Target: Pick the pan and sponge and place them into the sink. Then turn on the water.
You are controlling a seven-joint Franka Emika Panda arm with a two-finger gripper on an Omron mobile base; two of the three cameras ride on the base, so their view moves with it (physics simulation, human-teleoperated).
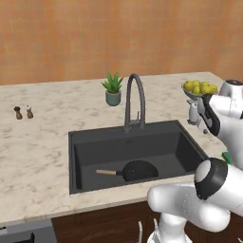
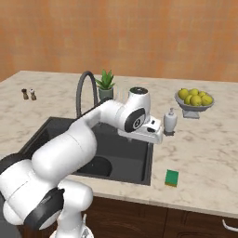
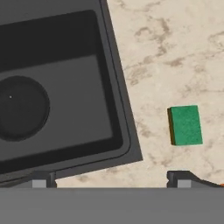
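Potted plant [image 1: 113, 88], lemon bowl [image 2: 195, 101], soap dispenser [image 2: 170, 122], likely salt-and-pepper shakers [image 1: 23, 112] on counter [image 1: 38, 142].

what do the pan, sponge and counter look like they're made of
Pan: matte black body, likely coated metal, with a pale wood-toned handle.
Sponge: bright green, flat and dull, foam-like, though the texture is too plain to be sure.
Counter: beige veined marble-like stone.

The pan [image 1: 136, 170] lies in the sink [image 1: 187, 147], wooden handle pointing left. The faucet [image 1: 134, 100] arches over the sink's back edge, with a potted plant [image 1: 113, 89] behind it. Two shakers [image 1: 23, 112] stand near the counter's [image 1: 38, 152] left edge, a lemon bowl [image 1: 199, 89] toward its back right corner
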